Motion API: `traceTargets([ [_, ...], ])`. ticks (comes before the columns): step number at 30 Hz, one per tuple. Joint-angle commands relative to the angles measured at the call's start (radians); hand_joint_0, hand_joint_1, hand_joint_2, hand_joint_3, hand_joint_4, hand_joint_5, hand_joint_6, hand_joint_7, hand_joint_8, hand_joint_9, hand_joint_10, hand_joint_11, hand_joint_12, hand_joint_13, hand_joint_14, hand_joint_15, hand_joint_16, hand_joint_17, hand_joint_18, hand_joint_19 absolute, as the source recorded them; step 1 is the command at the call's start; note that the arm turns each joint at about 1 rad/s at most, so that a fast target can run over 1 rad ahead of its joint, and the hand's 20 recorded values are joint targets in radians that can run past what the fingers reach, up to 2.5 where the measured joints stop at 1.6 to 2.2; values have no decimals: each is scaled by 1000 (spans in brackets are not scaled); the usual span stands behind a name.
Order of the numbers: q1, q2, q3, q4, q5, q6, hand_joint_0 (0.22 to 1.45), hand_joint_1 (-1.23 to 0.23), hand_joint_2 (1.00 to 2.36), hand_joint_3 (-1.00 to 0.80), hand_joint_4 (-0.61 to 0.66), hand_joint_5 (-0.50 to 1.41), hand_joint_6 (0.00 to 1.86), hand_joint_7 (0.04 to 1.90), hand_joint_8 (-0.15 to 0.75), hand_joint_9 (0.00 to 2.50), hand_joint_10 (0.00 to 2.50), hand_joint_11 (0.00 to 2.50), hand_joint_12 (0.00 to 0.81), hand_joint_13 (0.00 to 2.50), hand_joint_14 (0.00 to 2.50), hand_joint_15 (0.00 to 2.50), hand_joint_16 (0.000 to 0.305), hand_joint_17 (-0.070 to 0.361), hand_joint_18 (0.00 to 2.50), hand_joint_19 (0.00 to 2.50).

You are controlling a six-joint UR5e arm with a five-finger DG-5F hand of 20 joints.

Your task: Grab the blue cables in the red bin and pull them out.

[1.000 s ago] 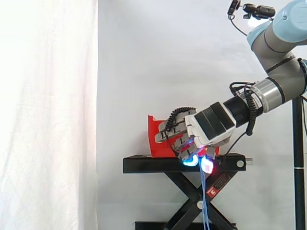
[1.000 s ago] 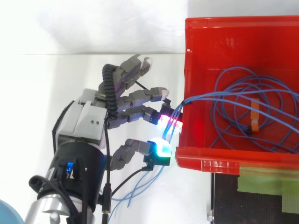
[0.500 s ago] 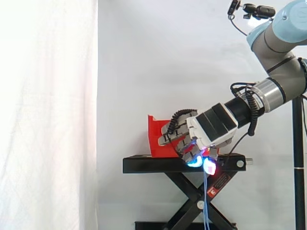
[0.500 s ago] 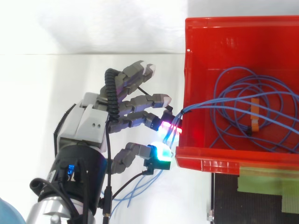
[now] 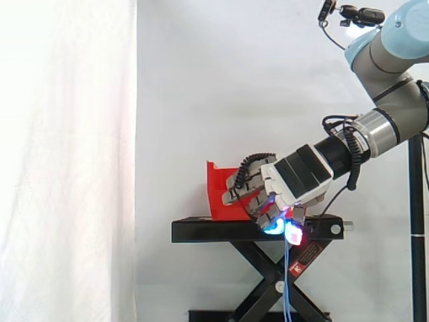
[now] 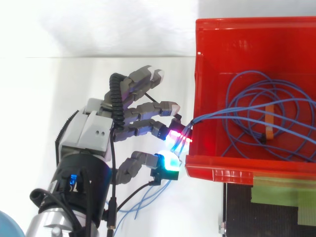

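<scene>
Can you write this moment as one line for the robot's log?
robot hand: shut on thin blue cables just outside red plastic bin wall | coil: mostly inside bin | task: pull-out not finished

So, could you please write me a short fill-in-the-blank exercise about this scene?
1. The robot hand pinches thin cables coloured ___.
2. Their coil lies in an open plastic bin coloured ___.
3. A small ___ tie sits on the coil.
4. The bin stands on a ___ scissor stand.

Missing words: blue; red; orange; black.
</scene>
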Motion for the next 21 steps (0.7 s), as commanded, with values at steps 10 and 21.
traceTargets([
  [10, 5, 0, -1, -6, -1, 2, 780, -822, 1000, -1000, 33, 1202, 96, 1034, 270, 1082, 15, 370, 346, 615, 5, 127, 47, 107, 572, 208],
  [21, 14, 0, 1, -14, -15, 80, 787, -821, 1000, -1000, 21, 1215, 79, 1050, 269, 1105, 15, 379, 342, 640, 6, 137, 47, 105, 602, 228],
])
